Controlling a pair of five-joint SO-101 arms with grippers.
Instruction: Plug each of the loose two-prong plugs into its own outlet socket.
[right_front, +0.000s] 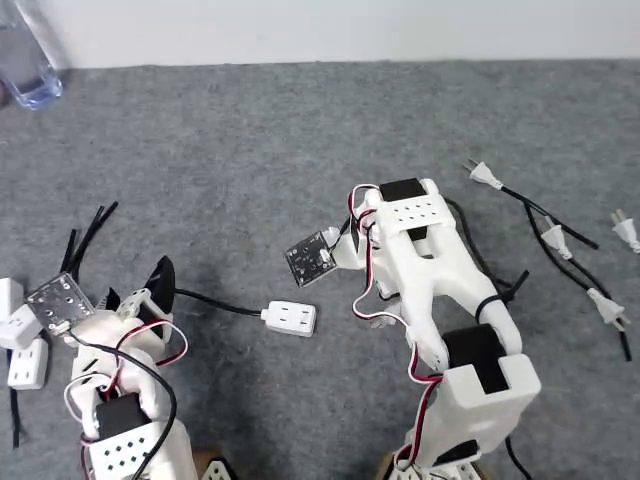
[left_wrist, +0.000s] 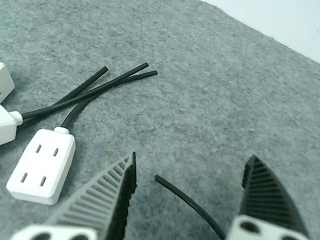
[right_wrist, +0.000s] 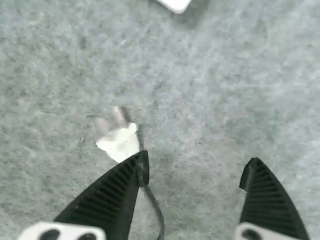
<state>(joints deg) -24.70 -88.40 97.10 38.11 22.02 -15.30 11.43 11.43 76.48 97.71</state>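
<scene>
1. Grey felt (right_front: 250, 140) covers the table up to a white wall at the far edge. We see a clear bottle (right_front: 25, 60) in the far left corner and wide bare felt beside it.
2. At the left edge lies a cluster of white outlet sockets (right_front: 22, 345), with loose black cable ends (right_front: 90, 235) fanning away from it.
3. Our left arm (right_front: 125, 420) stands just beside that cluster. The left jaws gape wide and hold nothing, and a black cord (left_wrist: 190, 202) lies on the felt between their tips.
4. A lone socket (right_front: 290, 318) rests between the arms, with open felt around it.
5. On the right arm (right_front: 450, 290), the right jaws are spread wide and empty. A white two-prong plug (right_wrist: 117, 137) lies just beside one tip.
6. Further plugs (right_front: 485, 175) on black cords lie right of that arm, and an edge plug (right_front: 625, 230) lies near the right border.
</scene>
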